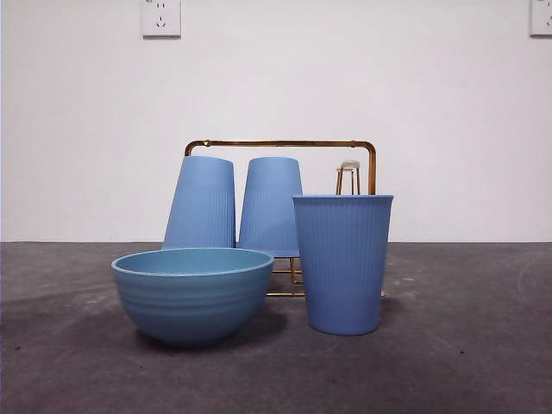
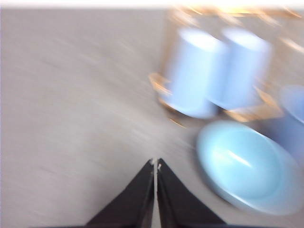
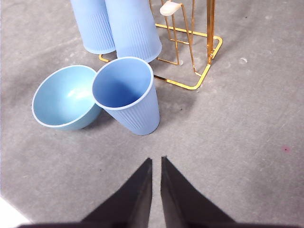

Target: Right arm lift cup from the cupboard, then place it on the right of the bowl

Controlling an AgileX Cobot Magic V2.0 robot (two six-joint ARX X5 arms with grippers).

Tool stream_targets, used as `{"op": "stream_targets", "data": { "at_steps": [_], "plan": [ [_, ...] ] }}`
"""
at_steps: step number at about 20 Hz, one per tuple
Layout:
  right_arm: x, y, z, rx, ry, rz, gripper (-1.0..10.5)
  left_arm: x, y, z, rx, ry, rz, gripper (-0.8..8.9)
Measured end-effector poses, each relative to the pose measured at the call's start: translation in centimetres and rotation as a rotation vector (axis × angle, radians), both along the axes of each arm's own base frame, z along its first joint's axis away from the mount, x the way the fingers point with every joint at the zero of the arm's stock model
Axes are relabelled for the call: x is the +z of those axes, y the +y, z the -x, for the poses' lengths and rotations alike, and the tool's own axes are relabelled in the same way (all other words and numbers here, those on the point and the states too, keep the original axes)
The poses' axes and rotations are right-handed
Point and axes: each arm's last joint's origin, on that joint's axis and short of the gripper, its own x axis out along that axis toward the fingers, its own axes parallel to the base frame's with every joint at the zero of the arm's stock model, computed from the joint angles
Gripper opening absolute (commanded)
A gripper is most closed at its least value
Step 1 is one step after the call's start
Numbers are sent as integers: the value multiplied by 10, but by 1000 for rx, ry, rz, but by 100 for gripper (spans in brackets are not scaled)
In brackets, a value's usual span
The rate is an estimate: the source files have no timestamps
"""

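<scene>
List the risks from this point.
1. The cup stands upright very close to the bowl, possibly touching; a nudge to either could shift both.
2. Two inverted cups remain on the rack right behind; a passing arm might knock them.
3. The right gripper sits close by, jaws nearly together.

Each claw (image 3: 156, 159) is matte black — two long, pointed triangular fingers.

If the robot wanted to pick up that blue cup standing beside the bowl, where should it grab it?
Probably by the rim: the cup stands upright, mouth open, so one jaw of the right gripper could go inside and one outside. Best to come from above on the side away from the bowl, which sits close against it, and clear of the rack.
</scene>
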Motion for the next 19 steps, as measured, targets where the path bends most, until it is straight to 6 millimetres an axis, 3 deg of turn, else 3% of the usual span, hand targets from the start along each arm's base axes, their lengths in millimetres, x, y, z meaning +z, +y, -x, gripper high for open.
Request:
{"op": "stream_targets", "data": {
  "at_steps": [1, 2, 10, 11, 12, 13, 14, 15, 19],
  "plan": [
    [0, 0, 0, 0, 0, 0, 32, -34, 11, -5, 64, -84, -25, 7],
    [0, 0, 0, 0, 0, 0, 32, -100, 27, -9, 95, -226, 1, 7],
    [1, 0, 0, 0, -9, -3, 32, -103, 27, -10, 90, -227, -12, 7],
    [2, -3, 3, -20, -44, -14, 32, -103, 27, -10, 90, -226, -13, 7],
    [-7, -20, 10, -172, -249, -50, 32, -103, 27, -10, 90, -226, -13, 7],
    [-14, -26, 12, -237, -322, -44, 32, -103, 27, -10, 90, -226, -13, 7],
    [-27, -32, 13, -314, -406, -16, 31, -103, 27, -10, 90, -226, -13, 7],
    [-131, -45, 4, -492, -535, 147, 19, -103, 27, -10, 90, -226, -13, 7],
    [-137, -49, 3, -540, -523, 178, 19, -103, 27, -10, 90, -226, -13, 7]
  ]
}}
